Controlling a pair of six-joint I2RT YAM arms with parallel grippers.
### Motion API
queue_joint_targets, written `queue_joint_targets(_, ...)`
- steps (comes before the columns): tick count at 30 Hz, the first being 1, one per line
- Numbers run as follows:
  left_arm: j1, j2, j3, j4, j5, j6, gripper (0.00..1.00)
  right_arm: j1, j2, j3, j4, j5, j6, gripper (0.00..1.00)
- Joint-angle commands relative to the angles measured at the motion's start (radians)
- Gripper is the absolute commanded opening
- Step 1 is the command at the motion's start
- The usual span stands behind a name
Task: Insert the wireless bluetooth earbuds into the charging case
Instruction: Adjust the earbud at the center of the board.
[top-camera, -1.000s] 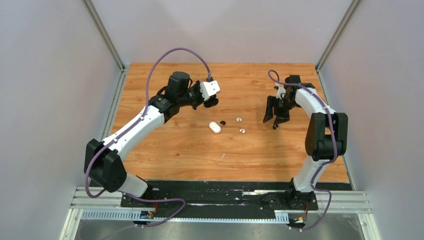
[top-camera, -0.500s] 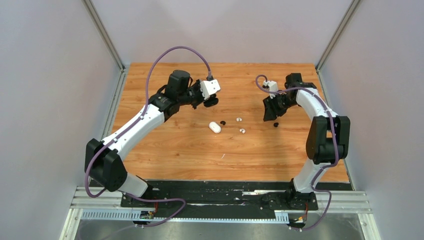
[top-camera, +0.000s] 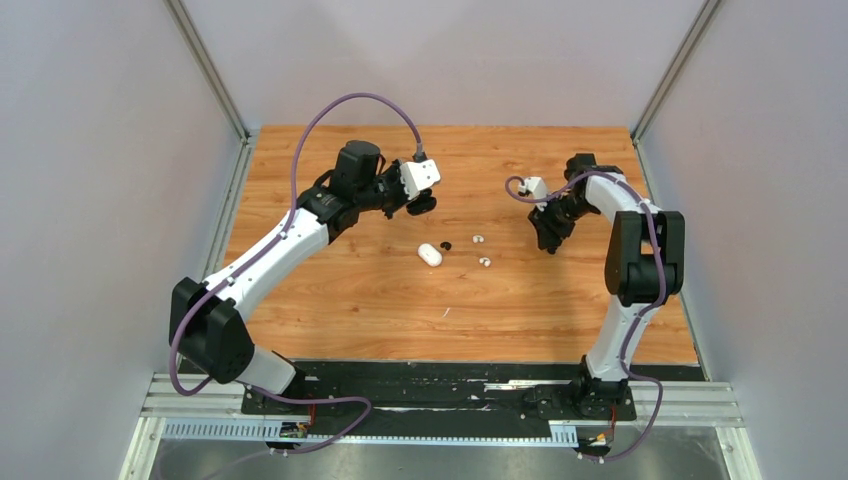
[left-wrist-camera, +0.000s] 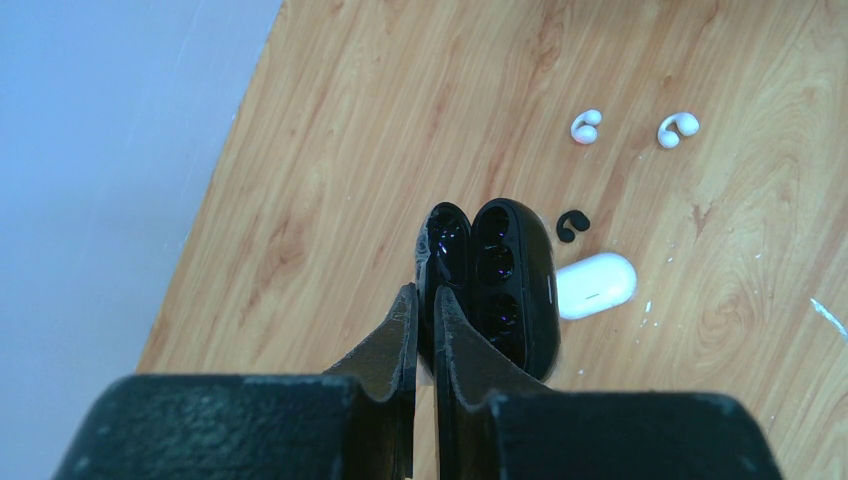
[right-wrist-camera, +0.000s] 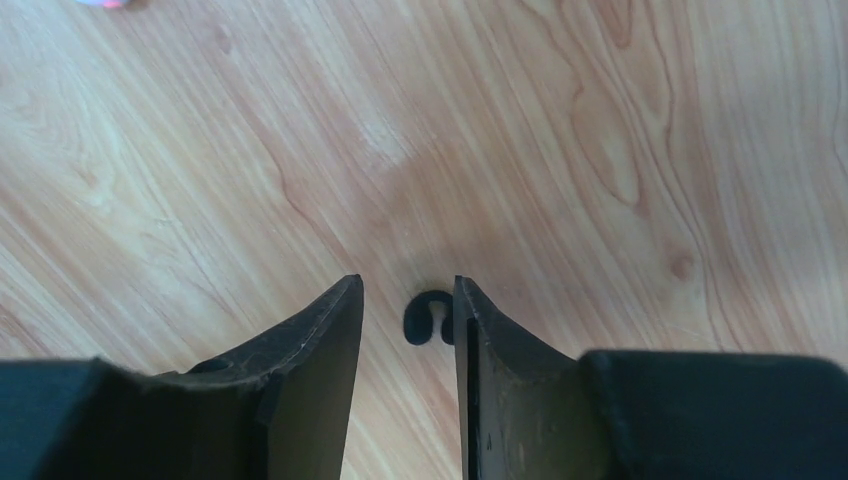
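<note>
My left gripper (top-camera: 421, 204) is shut on the edge of an open black charging case (left-wrist-camera: 492, 285), held above the wooden table (top-camera: 380, 300); its empty sockets show. Below it lie a shut white case (left-wrist-camera: 596, 285) (top-camera: 430, 254), one black earbud (left-wrist-camera: 572, 225) (top-camera: 446, 245) and two white earbuds (left-wrist-camera: 585, 126) (left-wrist-camera: 677, 129), also seen from above (top-camera: 478, 240) (top-camera: 485, 262). My right gripper (right-wrist-camera: 408, 300) (top-camera: 547, 238) is down at the table, open, with another black earbud (right-wrist-camera: 428, 318) between its fingertips, close against the right finger (right-wrist-camera: 480, 340). In the top view that bud is hidden under the gripper.
A small white fleck (top-camera: 446, 312) lies on the table in front of the cases. Grey walls with metal posts (top-camera: 210, 70) close in the table on the left, back and right. Purple cables (top-camera: 340, 105) loop above both wrists.
The right gripper has swung down over the black earbud that lay beside it, and its jaws have narrowed around it. The left arm and black case have not moved.
</note>
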Motion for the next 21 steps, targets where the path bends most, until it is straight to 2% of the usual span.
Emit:
queue_joint_targets(1,0.005,-0.045,0.010,0.008,-0.002,0.008,0.00,-0.048,0.023,0.099,-0.041,-0.025,-0.054,0.37)
queue_joint_targets(10,0.005,-0.042,0.009,0.006,0.002,-0.003,0.00,-0.114,0.132,0.244,-0.159,-0.099,-0.027,0.36)
queue_joint_targets(21,0.006,-0.033,0.014,-0.004,0.004,-0.005,0.00,-0.115,0.153,0.240,-0.200,-0.157,-0.164,0.36)
